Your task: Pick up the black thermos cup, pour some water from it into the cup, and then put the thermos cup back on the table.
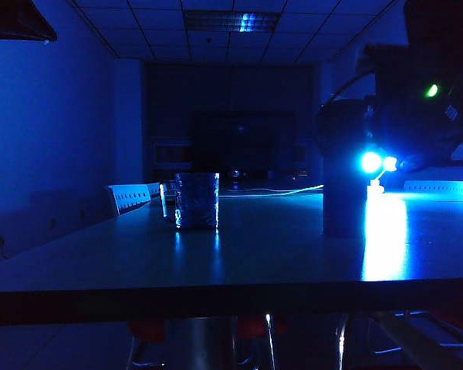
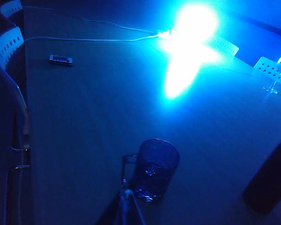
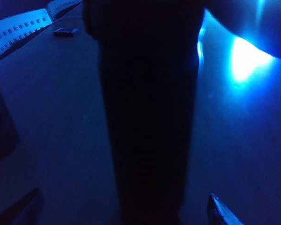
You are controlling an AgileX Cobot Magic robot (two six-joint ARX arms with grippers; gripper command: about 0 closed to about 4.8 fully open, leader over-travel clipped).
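table (image 1: pixel 239 254), long glossy wooden top, dark room lit blue with a hard glare spot on the far right side. tall slim black thermos cup (image 1: pixel 344 169) stands upright on it, right of centre, well apart from the short clear textured glass mug (image 1: pixel 197 200) with side handle, which sits upright left of centre. right gripper (image 3: pixel 122 206) is at the thermos: wrist view shows the dark cylinder filling the gap, one fingertip (image 3: pixel 222 213) on each side, jaws spread wide, not pinching it as far as i can tell. right arm is a dark mass above and behind the thermos in the exterior view. left gripper (image 2: pixel 127 206) hangs high up, well away from the mug; only a thin tip shows, can't tell open or closed. small flat dark device (image 2: pixel 61 59) far back near the white chairs (image 2: pixel 9 42).
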